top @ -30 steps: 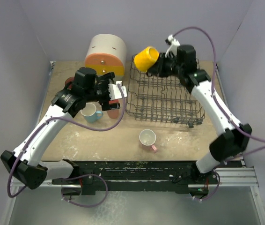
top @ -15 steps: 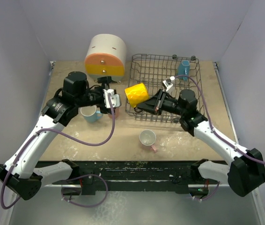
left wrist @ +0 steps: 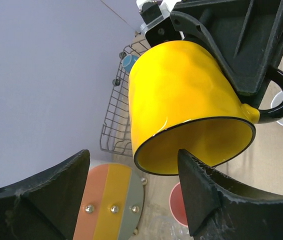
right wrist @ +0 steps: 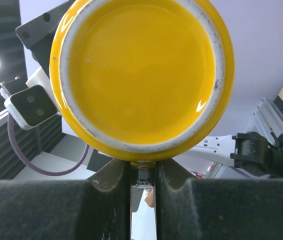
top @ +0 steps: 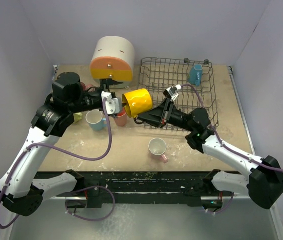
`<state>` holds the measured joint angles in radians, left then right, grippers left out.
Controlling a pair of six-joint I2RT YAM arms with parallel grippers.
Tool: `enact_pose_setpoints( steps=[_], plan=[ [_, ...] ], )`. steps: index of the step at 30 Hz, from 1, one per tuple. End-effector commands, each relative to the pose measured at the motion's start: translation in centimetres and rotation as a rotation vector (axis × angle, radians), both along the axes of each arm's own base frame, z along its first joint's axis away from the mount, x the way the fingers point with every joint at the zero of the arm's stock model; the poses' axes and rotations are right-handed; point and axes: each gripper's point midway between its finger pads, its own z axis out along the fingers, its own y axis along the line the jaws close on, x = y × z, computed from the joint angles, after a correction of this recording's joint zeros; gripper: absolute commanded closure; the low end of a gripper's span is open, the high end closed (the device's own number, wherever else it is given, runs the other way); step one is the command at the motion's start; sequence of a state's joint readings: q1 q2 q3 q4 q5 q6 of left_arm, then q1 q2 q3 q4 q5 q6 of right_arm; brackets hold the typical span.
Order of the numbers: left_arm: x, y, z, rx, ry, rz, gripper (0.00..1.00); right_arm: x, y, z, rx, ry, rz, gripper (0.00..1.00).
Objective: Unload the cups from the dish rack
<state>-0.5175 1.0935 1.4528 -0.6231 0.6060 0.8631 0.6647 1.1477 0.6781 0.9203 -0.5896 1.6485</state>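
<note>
The right gripper (top: 149, 116) is closed narrowly on the black handle of the yellow mug (top: 137, 101), its fingers almost together under the mug's base in the right wrist view. It has carried the mug further left since half a second ago. Then the mug hung over the near left corner of the dish rack (top: 176, 61); now it is partly past the rack's left edge, held in the air on its side above the table (top: 81, 145). (A second ago it was up at the rack's far left corner.) Its mouth faces the left gripper (top: 114, 106), which has drawn back a little to the left and is spread wide with nothing in it. From the left wrist the rim sits just ahead of the two open fingers without touching them. Below the mug, the salmon cup (top: 121, 119) and the light blue mug (top: 95, 120) stand where they were, as does the pink mug (top: 157, 148) nearer the arms. One blue cup (top: 196, 74) remains at the rack's far right, and the round cabinet (top: 112, 60) is unmoved.
</note>
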Motion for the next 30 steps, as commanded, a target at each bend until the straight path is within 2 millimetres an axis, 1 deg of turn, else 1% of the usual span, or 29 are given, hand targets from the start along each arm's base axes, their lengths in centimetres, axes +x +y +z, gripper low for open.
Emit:
enact_pose_setpoints(
  steps=[1,3,9,11,14,15,16,17,18,20,21,23,24,25,26,27,28,30],
  plan=[
    [-1.0,-0.3,2.4,-0.058,-0.021,-0.036,0.29,-1.8,-0.9,5.8,0.195,-0.133,-0.002,1.0],
    [-0.9,-0.4,2.3,-0.061,-0.016,-0.037,0.34,-2.2,-0.4,5.8,0.208,-0.126,0.016,1.0],
    [-0.8,-0.7,1.6,-0.062,0.016,-0.043,0.43,-3.5,1.3,6.0,0.253,-0.113,0.06,1.0],
    [-0.7,-0.8,1.4,-0.062,0.021,-0.042,0.5,-3.7,1.7,6.0,0.265,-0.112,0.07,1.0],
    [-0.5,-0.7,0.8,-0.054,0.034,-0.032,0.66,-3.7,1.9,6.2,0.283,-0.113,0.073,1.0],
    [-0.4,-0.7,0.5,-0.051,0.041,-0.028,0.74,-3.6,1.9,6.2,0.285,-0.111,0.07,1.0],
    [-0.3,-0.6,0.1,-0.047,0.047,-0.021,0.91,-3.6,1.9,6.3,0.286,-0.111,0.066,1.0],
    [-0.2,-0.5,-0.1,-0.05,0.052,-0.01,1.0,-3.5,1.9,6.2,0.286,-0.11,0.06,0.97],
    [-0.2,-0.5,-0.4,-0.051,0.059,-0.004,1.0,-3.4,2.0,6.0,0.276,-0.106,0.056,0.88],
    [-0.1,-0.3,-1.5,-0.035,0.078,0.011,1.0,-3.3,2.4,4.8,0.235,-0.083,0.063,0.65],
    [0.0,-0.1,-2.1,-0.025,0.092,0.021,1.0,-3.3,2.3,4.5,0.232,-0.072,0.064,0.55],
    [0.3,0.2,-3.8,0.019,0.135,0.045,1.0,-2.5,1.9,3.7,0.191,-0.069,0.036,0.32],
    [0.6,0.5,-5.0,0.063,0.157,0.058,1.0,-1.4,1.8,2.2,0.115,-0.051,0.014,0.19],
    [0.8,0.9,-6.4,0.112,0.186,0.073,1.0,-0.3,1.5,1.0,0.042,-0.054,-0.014,0.13],
    [1.1,1.2,-7.9,0.162,0.225,0.092,1.0,1.0,1.2,-1.0,-0.056,-0.03,-0.045,0.1],
    [1.3,1.7,-9.2,0.209,0.26,0.111,1.0,2.4,0.5,-2.9,-0.153,-0.006,-0.086,0.08],
    [1.1,2.1,-10.7,0.266,0.302,0.116,1.0,3.8,-0.6,-4.7,-0.246,0.005,-0.13,0.07],
    [0.7,2.6,-12.7,0.339,0.37,0.115,1.0,6.4,-3.3,-7.2,-0.416,0.014,-0.225,0.04]
  ],
)
